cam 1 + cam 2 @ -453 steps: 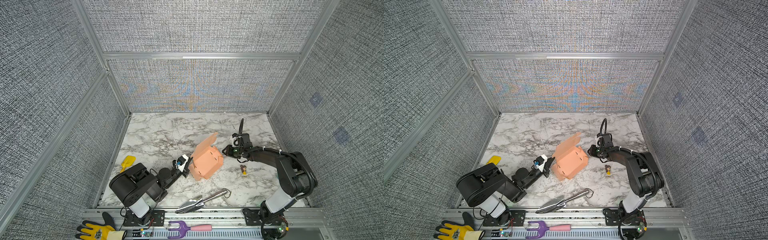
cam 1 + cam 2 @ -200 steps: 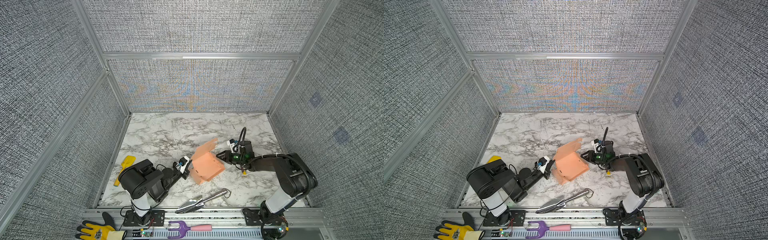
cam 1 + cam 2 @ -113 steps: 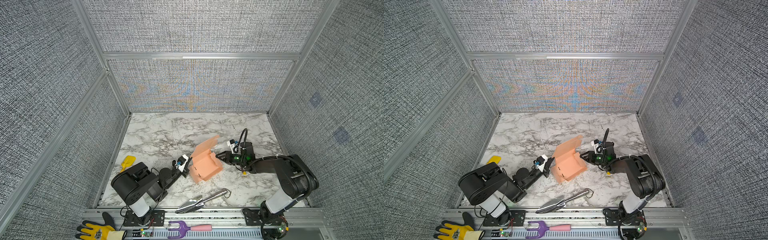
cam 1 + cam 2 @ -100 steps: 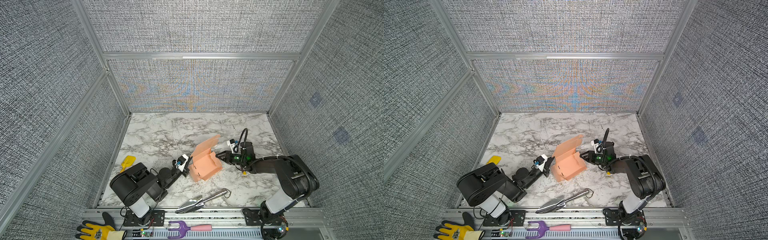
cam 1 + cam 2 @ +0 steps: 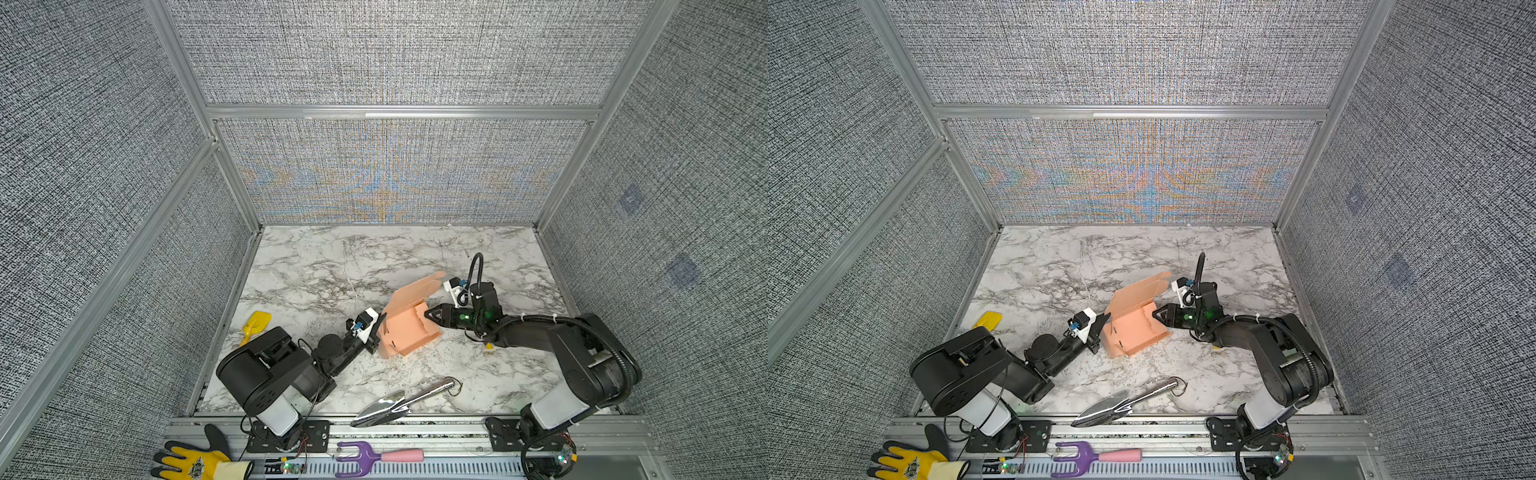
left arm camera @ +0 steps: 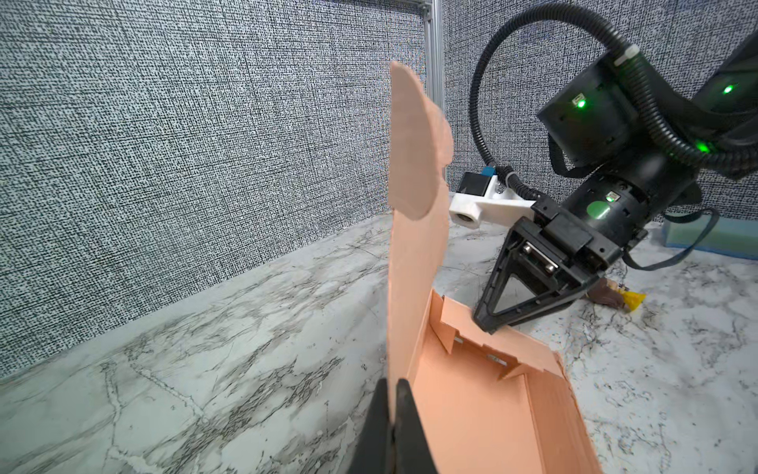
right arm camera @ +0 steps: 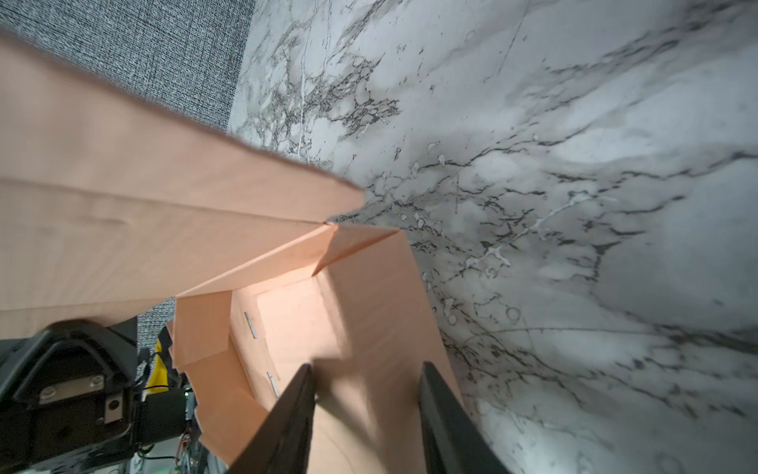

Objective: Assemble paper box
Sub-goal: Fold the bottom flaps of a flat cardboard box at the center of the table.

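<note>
Two tools work one light, floppy cardboard box (image 5: 409,332) sitting mid-surface (image 5: 332,266): left tool (image 6: 393,410) pinched tight on its upright panel's base, right tool (image 7: 367,371) half-spread at the end wall, possibly touching; grip near creases, since thin panels will likely buckle.

**A:** The paper box (image 5: 409,332) (image 5: 1133,332) is seen in both top views, salmon-pink, near the middle of the marble table (image 5: 332,266).

**B:** It's only half formed. A shallow open tray is made out, walls folded up, small slits cut in the card.

**A:** And the lid panel is stood almost upright along one long side, topped by a rounded flap.
</note>
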`<act>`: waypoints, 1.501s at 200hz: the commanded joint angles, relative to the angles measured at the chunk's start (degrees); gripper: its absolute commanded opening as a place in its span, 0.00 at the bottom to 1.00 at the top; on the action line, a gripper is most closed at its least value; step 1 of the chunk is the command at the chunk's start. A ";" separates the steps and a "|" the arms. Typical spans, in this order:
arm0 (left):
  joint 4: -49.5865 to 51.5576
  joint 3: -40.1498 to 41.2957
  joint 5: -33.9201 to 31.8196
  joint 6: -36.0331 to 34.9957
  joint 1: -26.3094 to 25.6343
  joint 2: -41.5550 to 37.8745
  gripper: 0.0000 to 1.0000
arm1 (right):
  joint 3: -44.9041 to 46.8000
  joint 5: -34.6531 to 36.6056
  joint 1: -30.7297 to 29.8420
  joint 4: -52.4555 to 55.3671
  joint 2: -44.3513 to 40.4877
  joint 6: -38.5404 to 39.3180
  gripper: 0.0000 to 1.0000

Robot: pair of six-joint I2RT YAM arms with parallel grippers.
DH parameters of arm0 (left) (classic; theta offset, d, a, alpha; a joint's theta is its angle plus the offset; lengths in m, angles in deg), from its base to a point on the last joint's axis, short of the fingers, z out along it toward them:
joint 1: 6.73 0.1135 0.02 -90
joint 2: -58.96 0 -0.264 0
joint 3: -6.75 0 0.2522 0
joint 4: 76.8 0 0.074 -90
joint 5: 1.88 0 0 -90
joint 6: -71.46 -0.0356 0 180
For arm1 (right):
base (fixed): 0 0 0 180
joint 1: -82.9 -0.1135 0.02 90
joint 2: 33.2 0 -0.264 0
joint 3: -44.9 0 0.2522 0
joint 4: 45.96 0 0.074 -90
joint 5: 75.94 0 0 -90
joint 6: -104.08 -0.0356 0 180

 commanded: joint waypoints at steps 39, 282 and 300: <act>-0.48 0.39 0.27 0.27 0.06 -0.29 0.00 | 0.18 3.49 -0.39 5.98 -1.12 8.45 0.53; -3.77 -0.16 -1.38 3.58 0.41 4.50 0.00 | 1.24 0.34 0.50 -0.78 -6.33 2.96 0.62; -4.10 -0.08 -1.45 3.59 0.39 4.64 0.00 | 2.32 -1.18 1.69 -4.04 -5.99 0.08 0.61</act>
